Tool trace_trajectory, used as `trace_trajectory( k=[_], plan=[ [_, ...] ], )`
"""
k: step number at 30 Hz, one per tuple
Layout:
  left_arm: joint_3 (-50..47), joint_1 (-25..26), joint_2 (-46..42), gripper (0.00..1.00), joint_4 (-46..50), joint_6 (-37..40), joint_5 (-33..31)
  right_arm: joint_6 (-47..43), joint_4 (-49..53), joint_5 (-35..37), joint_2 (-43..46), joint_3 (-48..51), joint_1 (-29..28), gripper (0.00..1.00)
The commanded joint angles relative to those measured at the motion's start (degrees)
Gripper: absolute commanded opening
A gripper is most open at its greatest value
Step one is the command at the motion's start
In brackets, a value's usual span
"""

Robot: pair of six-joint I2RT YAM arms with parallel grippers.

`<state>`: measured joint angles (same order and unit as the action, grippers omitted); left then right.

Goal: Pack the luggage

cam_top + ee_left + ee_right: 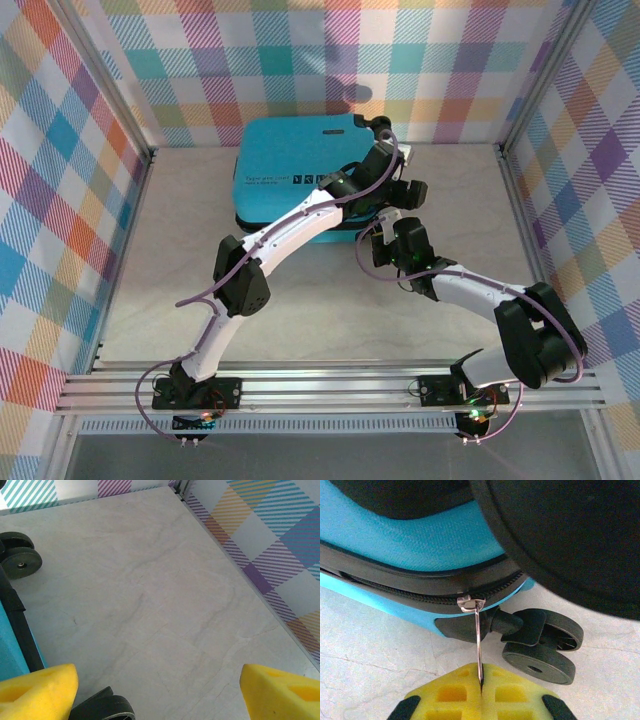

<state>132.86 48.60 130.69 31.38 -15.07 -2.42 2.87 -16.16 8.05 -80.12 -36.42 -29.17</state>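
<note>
at the upper centre of the overhead view, the turquoise luggage point(290, 175) lies flat on the table point(320, 325). the right gripper point(481, 687) pinches its zipper pull point(478, 635); the left gripper point(159, 690) gapes wide, empty, beside a wheel point(20, 562).

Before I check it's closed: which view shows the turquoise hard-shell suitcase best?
Top external: the turquoise suitcase shows nearly whole, arms crossing it. Left wrist catches an edge and wheels; right wrist, its zipper corner.

The turquoise hard-shell luggage point(410, 545) had a finely grained matt plastic shell; its thin zipper pull point(478, 640) was shiny metal.
</note>
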Motion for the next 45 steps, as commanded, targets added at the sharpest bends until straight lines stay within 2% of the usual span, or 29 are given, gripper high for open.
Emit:
trace_trajectory(
  k=[1,12,22,33,39,45],
  plan=[
    [-1.0,-1.3,0.1,0.84,8.3,-3.0,-3.9,0.0,0.6,3.6,1.2,-1.9,0.9,0.0],
    [-7.4,-3.1,-2.8,0.84,9.9,-4.2,-5.6,2.1,4.4,8.5,-2.5,-6.5,5.5,0.0],
    [-13.2,-3.7,-6.8,0.84,8.9,-4.0,-6.9,1.4,0.0,6.9,-6.7,-9.2,9.6,0.0],
    [-18.4,-5.0,-9.1,0.83,9.2,-4.0,-6.7,0.0,-2.6,3.4,-7.9,-10.0,10.6,0.0],
    [-23.2,-5.4,-11.9,0.83,8.3,-4.4,-5.5,-0.2,-3.9,-1.1,-9.0,-12.0,12.2,0.0],
    [-28.1,-5.4,-15.1,0.83,7.7,-4.3,-5.3,-5.7,-11.6,-12.7,-10.8,-11.7,14.0,0.0]
  ],
)
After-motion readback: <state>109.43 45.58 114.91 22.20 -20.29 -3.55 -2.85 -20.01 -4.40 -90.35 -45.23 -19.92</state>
